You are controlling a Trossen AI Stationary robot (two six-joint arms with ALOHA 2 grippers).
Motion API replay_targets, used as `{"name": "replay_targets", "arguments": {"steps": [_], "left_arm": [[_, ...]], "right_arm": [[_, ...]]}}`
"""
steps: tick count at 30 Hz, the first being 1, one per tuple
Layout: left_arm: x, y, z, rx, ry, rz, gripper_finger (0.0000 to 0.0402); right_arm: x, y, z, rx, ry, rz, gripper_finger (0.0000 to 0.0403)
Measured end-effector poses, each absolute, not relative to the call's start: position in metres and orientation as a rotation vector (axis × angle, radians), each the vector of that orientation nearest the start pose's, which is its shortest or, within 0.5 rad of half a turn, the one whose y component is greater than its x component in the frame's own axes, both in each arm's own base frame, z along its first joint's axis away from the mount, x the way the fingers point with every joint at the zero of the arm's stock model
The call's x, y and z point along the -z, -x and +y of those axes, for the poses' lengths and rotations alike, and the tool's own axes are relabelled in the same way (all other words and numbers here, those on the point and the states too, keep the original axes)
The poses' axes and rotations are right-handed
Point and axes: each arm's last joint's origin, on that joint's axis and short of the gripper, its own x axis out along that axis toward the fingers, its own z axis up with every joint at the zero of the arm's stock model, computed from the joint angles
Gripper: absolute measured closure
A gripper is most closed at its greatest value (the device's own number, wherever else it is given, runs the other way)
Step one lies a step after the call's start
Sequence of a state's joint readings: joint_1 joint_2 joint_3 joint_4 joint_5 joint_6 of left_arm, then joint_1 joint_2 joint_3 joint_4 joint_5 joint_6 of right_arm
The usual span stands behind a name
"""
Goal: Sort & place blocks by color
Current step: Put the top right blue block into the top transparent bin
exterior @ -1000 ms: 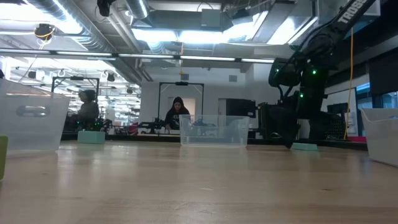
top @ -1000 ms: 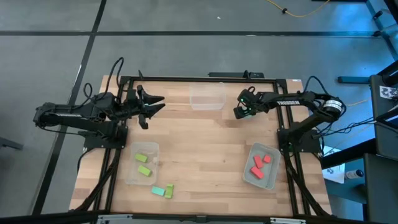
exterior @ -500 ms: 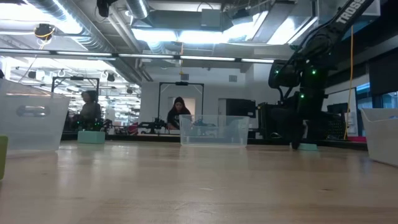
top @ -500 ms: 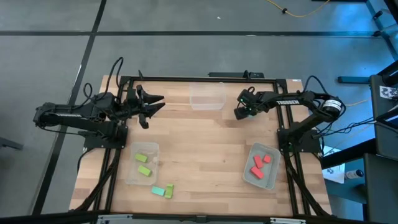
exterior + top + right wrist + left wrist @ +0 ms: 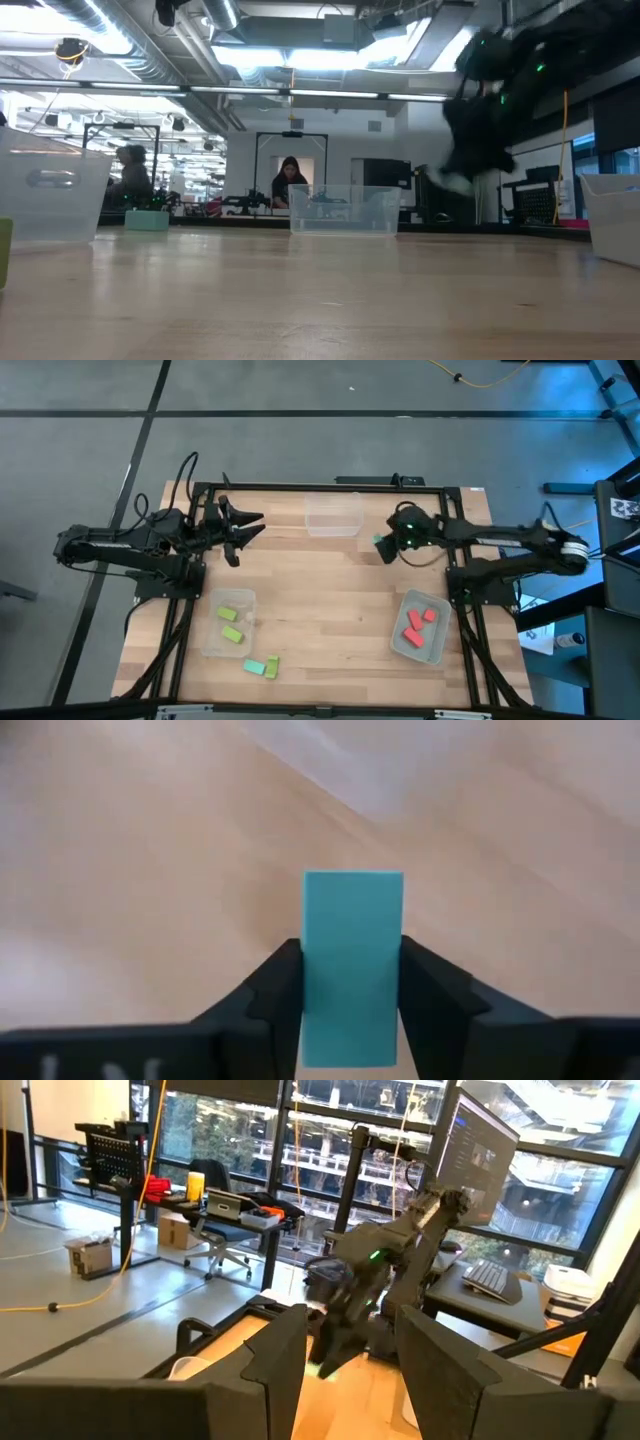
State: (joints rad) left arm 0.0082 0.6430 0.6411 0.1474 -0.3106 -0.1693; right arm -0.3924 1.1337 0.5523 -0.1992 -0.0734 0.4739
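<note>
Teal block sits clamped between the two dark fingers of the right gripper, lifted off the bare wood just beside the empty clear bin at the table's far edge; in my judgement it could pivot or slide out, since only its lower half is pinched. Farther off, the left gripper waits with its fingers parted and nothing in them. The right arm smears into a dark blur in the low view, so the block cannot be made out there.
</note>
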Motion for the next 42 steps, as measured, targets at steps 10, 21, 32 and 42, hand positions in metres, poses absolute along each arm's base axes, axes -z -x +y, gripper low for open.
{"name": "replay_targets", "arguments": {"steps": [10, 21, 32, 42], "left_arm": [[-0.332, -0.153, 0.01, -0.306, 0.191, -0.149, 0.0254], [-0.326, -0.163, 0.008, -0.254, 0.194, -0.1, 0.0254], [-0.328, -0.163, 0.008, -0.234, 0.27, -0.134, 0.0254], [-0.328, -0.163, 0.007, -0.204, 0.272, -0.131, 0.0254]], "right_arm": [[-0.242, -0.215, -0.032, 0.093, -0.593, 0.185, 0.0273], [-0.274, -0.226, -0.018, 0.035, -0.473, 0.085, 0.0273], [-0.286, -0.227, -0.017, 0.001, -0.438, -0.03, 0.0273], [-0.285, -0.227, -0.016, -0.003, -0.382, -0.023, 0.0273]]}}
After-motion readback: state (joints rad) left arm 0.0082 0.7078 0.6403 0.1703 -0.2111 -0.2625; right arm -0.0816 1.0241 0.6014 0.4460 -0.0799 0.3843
